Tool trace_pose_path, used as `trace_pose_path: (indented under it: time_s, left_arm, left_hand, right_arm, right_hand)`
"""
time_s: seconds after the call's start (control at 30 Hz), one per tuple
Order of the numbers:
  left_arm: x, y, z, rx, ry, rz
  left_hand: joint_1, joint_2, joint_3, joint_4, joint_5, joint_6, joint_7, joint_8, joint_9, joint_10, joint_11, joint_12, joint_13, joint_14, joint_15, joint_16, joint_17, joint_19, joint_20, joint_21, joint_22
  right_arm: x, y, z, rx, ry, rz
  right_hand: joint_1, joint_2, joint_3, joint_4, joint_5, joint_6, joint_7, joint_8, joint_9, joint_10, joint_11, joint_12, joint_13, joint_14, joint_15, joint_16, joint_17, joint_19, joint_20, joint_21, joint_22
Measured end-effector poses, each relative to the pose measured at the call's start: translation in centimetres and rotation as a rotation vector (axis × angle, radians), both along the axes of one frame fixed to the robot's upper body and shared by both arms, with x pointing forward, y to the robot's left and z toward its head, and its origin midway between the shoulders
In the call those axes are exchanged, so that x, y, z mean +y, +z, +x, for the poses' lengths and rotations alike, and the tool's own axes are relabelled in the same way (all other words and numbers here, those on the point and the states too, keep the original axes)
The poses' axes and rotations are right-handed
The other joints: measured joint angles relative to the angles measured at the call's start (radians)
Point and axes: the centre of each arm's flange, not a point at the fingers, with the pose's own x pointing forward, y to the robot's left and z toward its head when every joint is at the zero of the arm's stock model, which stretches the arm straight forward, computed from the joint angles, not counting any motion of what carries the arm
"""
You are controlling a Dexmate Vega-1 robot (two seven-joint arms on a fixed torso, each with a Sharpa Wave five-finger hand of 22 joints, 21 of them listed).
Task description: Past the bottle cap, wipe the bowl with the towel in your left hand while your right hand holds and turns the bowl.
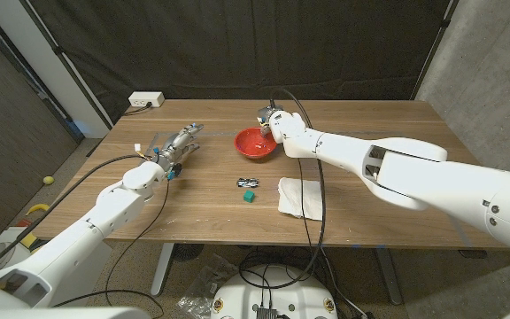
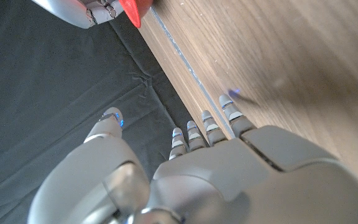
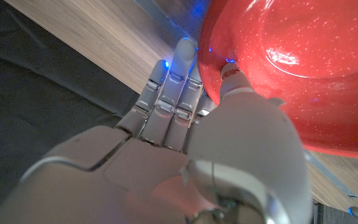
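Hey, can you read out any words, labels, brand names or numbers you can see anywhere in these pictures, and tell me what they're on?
No text can be read in any view.
Red bowl: plain, no print in the head view or right wrist view.
White towel: no visible marking.
Small black and white item beside the green bottle cap: patterned, too small to read.
White box at the table's far corner: no legible label.

A long wooden table (image 1: 352, 221) stands in the room. Behind it, on the far side, hangs a big black curtain (image 1: 237, 44). On the right is a grey wall (image 1: 494, 80). A white power strip (image 1: 146, 100) lies on the far left corner of the table. Near the table, black cables (image 1: 264, 266) lie on the floor.
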Motion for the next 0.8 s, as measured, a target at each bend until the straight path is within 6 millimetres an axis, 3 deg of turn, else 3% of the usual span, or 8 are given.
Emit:
trace_pose_path:
  time_s: [0.47, 0.8]
  left_arm:
    - [-1.0, 0.6, 0.2, -0.005, -0.022, 0.026]
    - [-2.4, 1.4, 0.2, -0.012, -0.051, 0.076]
  left_hand:
    - [0.000, 0.000, -0.003, 0.003, 0.000, -0.009, -0.001, -0.004, 0.000, 0.000, 0.000, 0.000, 0.000, 0.000, 0.000, 0.000, 0.000, 0.000, 0.000, 0.000, 0.000]
    - [0.000, 0.000, -0.003, 0.003, 0.000, -0.009, -0.002, -0.004, 0.000, 0.000, 0.000, 0.000, 0.000, 0.000, 0.000, 0.000, 0.000, -0.004, 0.004, 0.000, 0.000]
  right_arm:
    - [-2.7, 0.3, -1.5, -0.021, -0.018, 0.073]
    - [-5.3, 1.0, -3.8, -0.060, -0.025, 0.170]
  right_hand:
    - [-0.005, 0.013, -0.008, 0.008, 0.008, 0.023, 0.012, 0.019, 0.031, 0.061, -0.040, 0.012, 0.006, 0.016, -0.009, 0.000, -0.011, -0.005, -0.004, 0.043, 0.005]
    - [-0.007, 0.020, -0.012, 0.012, 0.016, 0.055, -0.012, 0.029, 0.056, 0.091, -0.070, 0.025, 0.037, 0.016, -0.009, 0.000, 0.019, -0.022, -0.004, 0.071, 0.009]
